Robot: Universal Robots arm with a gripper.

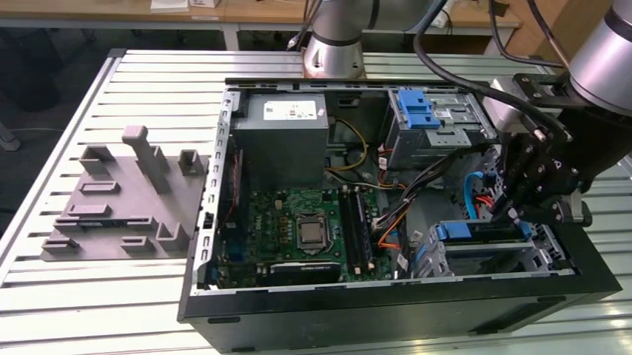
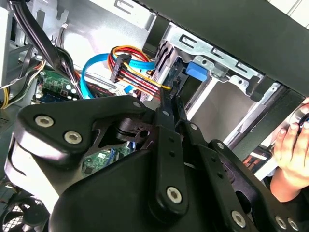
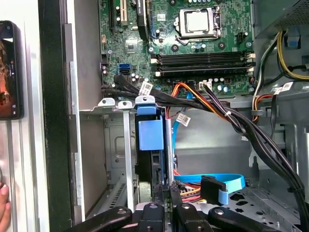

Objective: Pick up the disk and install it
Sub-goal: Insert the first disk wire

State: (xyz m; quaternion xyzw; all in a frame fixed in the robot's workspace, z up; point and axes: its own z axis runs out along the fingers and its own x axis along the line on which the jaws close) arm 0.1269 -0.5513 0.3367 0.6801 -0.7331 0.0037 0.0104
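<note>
exterior view: disk sat edge-up in the drive bay, gripper at its end

exterior view had the disk [image 1: 481,231] mostly hidden; a blue bracket edge and a dark side showed in the metal drive bay [image 1: 493,255] at the front corner of the one open computer case [image 1: 395,296]. the black gripper [image 1: 520,214] hung just above and beside it, and its linkage covered the fingertips, so i could not tell whether the fingers were apart or together.

in the first wrist view the disk [image 3: 148,145] stood on edge in a slot, blue plastic tab facing the camera, dark body behind, label out of sight. the gripper links [image 3: 159,215] were cut off by the frame.

one grey power box [image 1: 280,140], one motherboard [image 1: 296,233], one second blue-latched cage [image 1: 434,122], one grey fixture block [image 1: 123,203] outside the case. a person's fingers [image 2: 292,145] showed in the second wrist view.
</note>
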